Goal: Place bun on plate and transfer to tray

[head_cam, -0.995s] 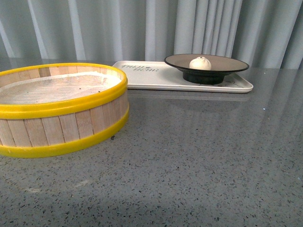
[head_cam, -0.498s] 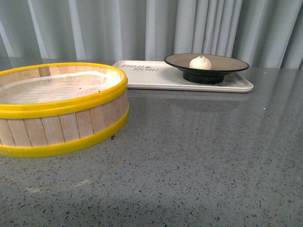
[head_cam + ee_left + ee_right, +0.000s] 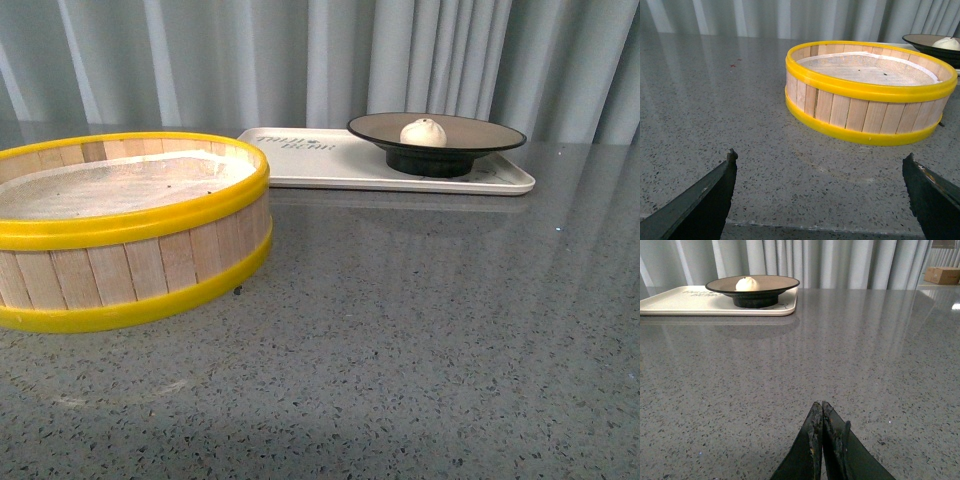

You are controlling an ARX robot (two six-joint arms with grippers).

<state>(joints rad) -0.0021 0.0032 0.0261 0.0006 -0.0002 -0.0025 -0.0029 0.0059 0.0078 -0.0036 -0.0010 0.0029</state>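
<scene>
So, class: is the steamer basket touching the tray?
Apart. In the front view, the yellow-rimmed steamer basket hides a bit of the cream tray, which lies further back with the plate on it.

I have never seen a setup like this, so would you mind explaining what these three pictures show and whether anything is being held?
This is a two-armed robot at a grey table. One picture looks forward from its body; the other two come from cameras on its wrists. Ahead sits a wooden steamer basket with yellow bands. Behind it, a white bun rests on a dark plate, which stands on a cream tray. The left hand is open, the right hand is shut, and neither holds anything.
</scene>
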